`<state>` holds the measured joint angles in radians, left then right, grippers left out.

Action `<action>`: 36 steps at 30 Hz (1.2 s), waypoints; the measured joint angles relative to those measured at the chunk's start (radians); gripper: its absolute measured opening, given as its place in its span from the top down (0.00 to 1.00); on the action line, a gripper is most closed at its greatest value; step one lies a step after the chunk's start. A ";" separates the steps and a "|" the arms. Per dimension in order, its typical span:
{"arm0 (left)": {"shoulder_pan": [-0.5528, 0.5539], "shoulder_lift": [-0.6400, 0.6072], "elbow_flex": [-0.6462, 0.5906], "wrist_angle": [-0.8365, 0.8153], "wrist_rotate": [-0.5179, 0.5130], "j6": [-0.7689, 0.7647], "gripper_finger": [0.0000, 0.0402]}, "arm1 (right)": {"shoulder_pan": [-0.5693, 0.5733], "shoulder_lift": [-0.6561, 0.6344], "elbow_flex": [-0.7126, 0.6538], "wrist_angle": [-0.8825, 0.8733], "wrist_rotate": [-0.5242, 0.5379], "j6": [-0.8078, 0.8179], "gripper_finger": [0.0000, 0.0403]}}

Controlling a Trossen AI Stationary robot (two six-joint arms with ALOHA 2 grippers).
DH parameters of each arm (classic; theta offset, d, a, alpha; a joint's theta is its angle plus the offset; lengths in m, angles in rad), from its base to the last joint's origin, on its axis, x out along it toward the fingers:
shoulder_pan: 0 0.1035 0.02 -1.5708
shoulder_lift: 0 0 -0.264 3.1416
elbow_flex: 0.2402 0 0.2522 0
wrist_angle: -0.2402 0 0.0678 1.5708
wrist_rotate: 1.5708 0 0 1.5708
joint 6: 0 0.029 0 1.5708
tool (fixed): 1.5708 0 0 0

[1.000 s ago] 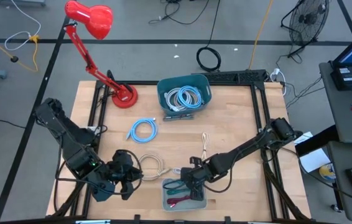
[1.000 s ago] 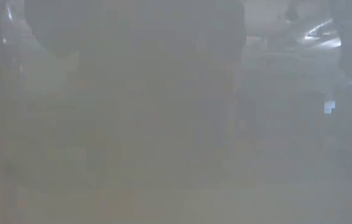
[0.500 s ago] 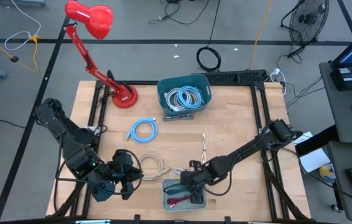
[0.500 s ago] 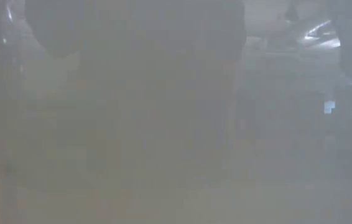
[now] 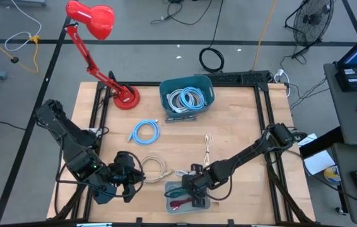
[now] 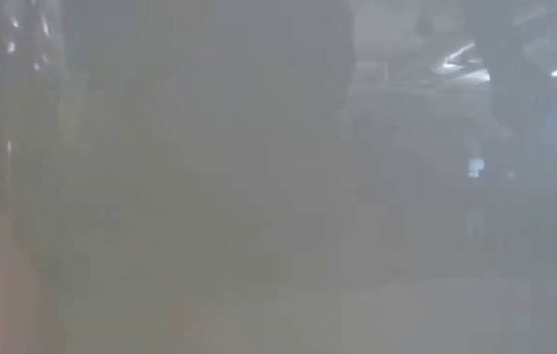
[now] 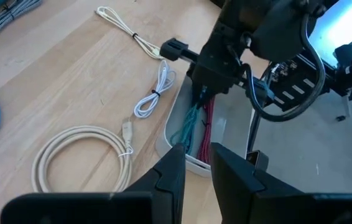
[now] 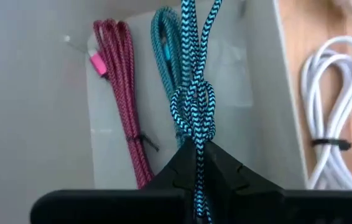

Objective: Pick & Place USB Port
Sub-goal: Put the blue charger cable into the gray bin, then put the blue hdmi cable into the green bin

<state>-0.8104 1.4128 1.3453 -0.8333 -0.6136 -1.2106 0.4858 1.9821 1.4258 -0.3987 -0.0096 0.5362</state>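
My right gripper (image 5: 194,189) hangs over the grey tray (image 5: 171,203) near the table's near edge, shut on a blue-and-black braided cable (image 8: 191,112) that is tied in a knot. A red cable (image 8: 123,99) and a teal cable (image 8: 163,56) lie on the tray's floor. The left wrist view shows the right gripper (image 7: 204,87) above the tray (image 7: 173,134), with the cable (image 7: 190,124) hanging from it. My left gripper (image 7: 198,163) waits left of the tray, open by a narrow gap, touching nothing. The low view is blocked by something pale close to the lens. My right gripper pinches the braided cable just beside its knot (image 8: 194,138) between the two fingers, coming from above and pointing down into the tray. The cable hangs below the fingers, and its lower loop (image 8: 191,22) reaches down to the tray's floor.
A white bundled cable (image 5: 180,173) lies just behind the tray and a cream coil (image 5: 153,167) to the tray's left, and another cream cable (image 5: 208,146) lies beyond it. A light-blue coil (image 5: 146,131), a blue bin of cables (image 5: 186,94) and a red lamp's base (image 5: 127,98) stand farther back.
My right gripper has moved a little toward the table's near edge and down over the tray, still shut on the braided cable. The cable has come lower into the tray with it.
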 joint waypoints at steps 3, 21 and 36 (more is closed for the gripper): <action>-0.004 0.000 0.000 0.000 0.000 -0.004 0.81 | -0.002 -0.001 0.000 -0.010 0.012 -0.015 0.98; -0.004 0.000 0.000 0.000 0.000 0.001 0.81 | -0.013 -0.045 0.009 -0.030 0.040 0.007 0.64; 0.009 0.001 0.000 -0.001 -0.024 0.011 0.81 | -0.154 -0.430 0.053 -0.014 0.286 -0.029 0.68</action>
<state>-0.8010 1.4135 1.3453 -0.8345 -0.6376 -1.1992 0.3317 1.5524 1.4788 -0.4126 0.2764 0.5076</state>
